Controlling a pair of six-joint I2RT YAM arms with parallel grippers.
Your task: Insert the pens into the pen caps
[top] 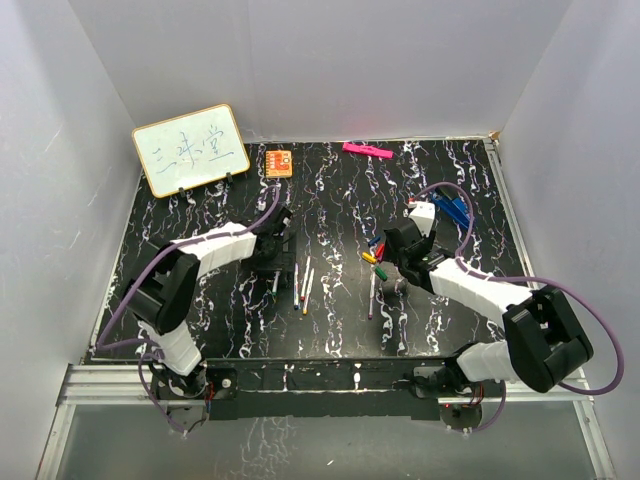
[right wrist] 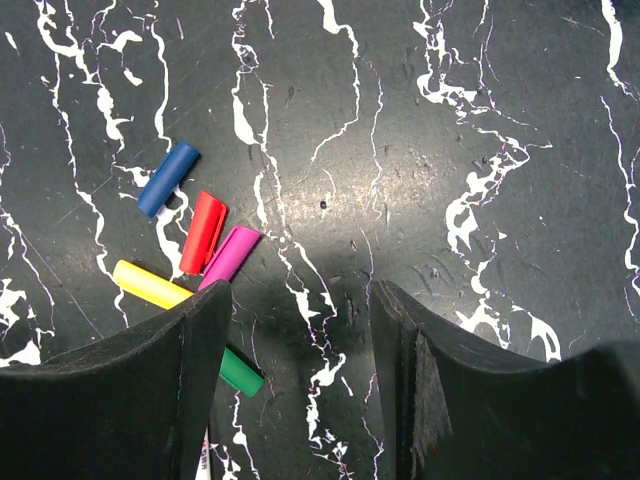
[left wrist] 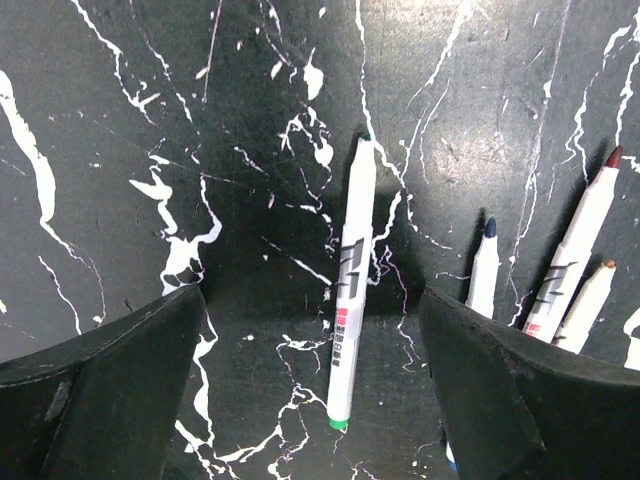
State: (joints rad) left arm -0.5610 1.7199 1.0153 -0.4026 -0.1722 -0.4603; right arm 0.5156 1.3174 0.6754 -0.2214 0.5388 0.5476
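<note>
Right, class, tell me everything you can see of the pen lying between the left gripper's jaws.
The green pen is thin, with a white plastic-looking barrel, black and red print, a dark green tip and a green rear end. Uncapped, it lies flat on the black marbled table, between the open jaws of the left gripper, which do not touch it.

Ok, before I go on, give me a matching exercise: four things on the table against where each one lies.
Things
1. short blue plastic cap
2. short green plastic cap
3. white-barrelled pen with a green tip
4. flat bright-pink bar

Places
A. at the far edge of the table
B. partly hidden behind the right gripper
C. uppermost in the right wrist view, fully in sight
D. lying inside the open left gripper, untouched

Pairs: 1-C, 2-B, 3-D, 4-A
</note>
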